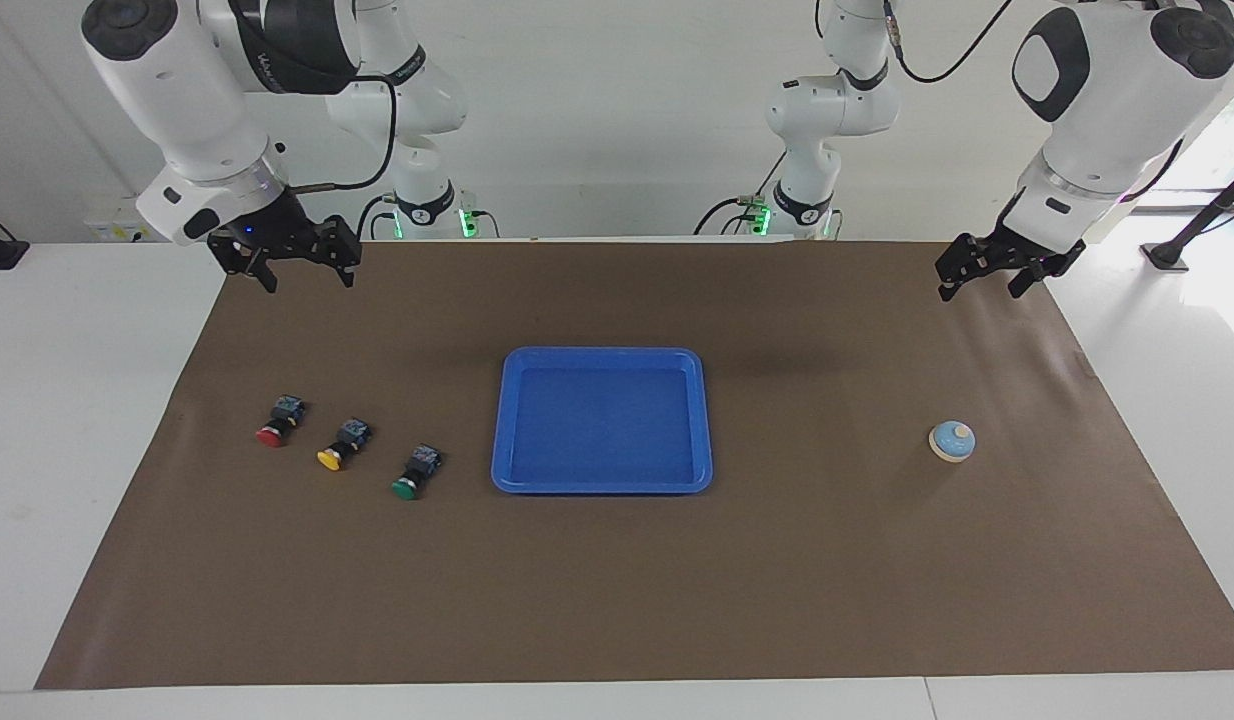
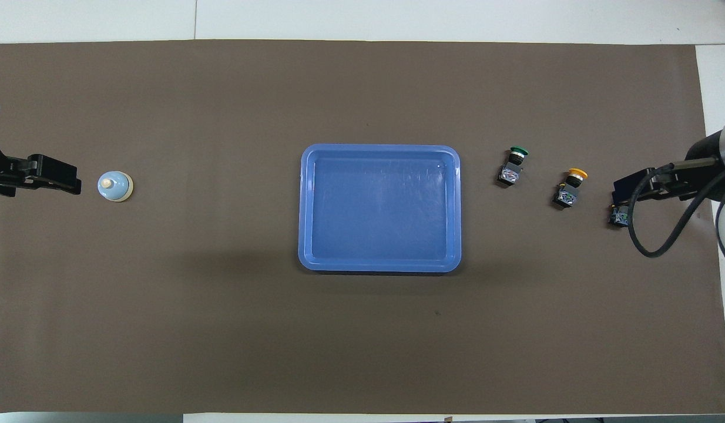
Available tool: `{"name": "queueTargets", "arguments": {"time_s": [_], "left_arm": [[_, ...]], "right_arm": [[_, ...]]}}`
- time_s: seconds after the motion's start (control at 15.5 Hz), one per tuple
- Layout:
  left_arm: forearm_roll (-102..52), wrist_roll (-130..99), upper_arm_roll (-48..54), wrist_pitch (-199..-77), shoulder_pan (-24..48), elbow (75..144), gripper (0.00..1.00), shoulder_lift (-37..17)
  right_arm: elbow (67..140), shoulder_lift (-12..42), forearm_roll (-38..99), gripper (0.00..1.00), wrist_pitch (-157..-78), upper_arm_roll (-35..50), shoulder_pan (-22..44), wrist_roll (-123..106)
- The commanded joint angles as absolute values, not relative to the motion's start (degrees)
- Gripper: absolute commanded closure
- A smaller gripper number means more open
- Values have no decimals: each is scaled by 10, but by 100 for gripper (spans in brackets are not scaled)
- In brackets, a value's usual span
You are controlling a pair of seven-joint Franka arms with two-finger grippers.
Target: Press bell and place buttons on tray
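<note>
Brown mat [image 1: 617,600] lay bare along its edge farthest from the robots. At mid-desk sat the tray [image 1: 602,485], empty. Toward the right arm's end, you had the buttons in a row: red button [image 1: 274,428], yellow button [image 1: 338,450], green button [image 1: 412,477] nearest the tray. The bell [image 1: 952,441] stood alone toward the left arm's end. Left gripper [image 1: 987,282] hung over the mat's edge, jaws spread, holding nothing; right gripper [image 1: 299,272] likewise. No step looked begun. Your next move likely called for lowering the left gripper onto the bell's knob.
</note>
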State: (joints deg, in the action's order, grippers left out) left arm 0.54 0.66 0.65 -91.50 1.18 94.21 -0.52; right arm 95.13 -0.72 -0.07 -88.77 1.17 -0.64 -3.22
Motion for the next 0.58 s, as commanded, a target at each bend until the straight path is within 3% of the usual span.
{"name": "queueTargets", "arguments": {"time_s": [0.0,0.45,0.52], "left_arm": [[4,11,4,-925,16,949,0,4],[4,3,3,-945,9,967,0,11],[4,4,1,-972,5,976,25,12]], "right_arm": [[955,-15,8,0,-880,16,-13,-26],[955,-15,8,0,-880,17,-14,-26],[955,-15,8,0,-880,16,-14,-26]]}}
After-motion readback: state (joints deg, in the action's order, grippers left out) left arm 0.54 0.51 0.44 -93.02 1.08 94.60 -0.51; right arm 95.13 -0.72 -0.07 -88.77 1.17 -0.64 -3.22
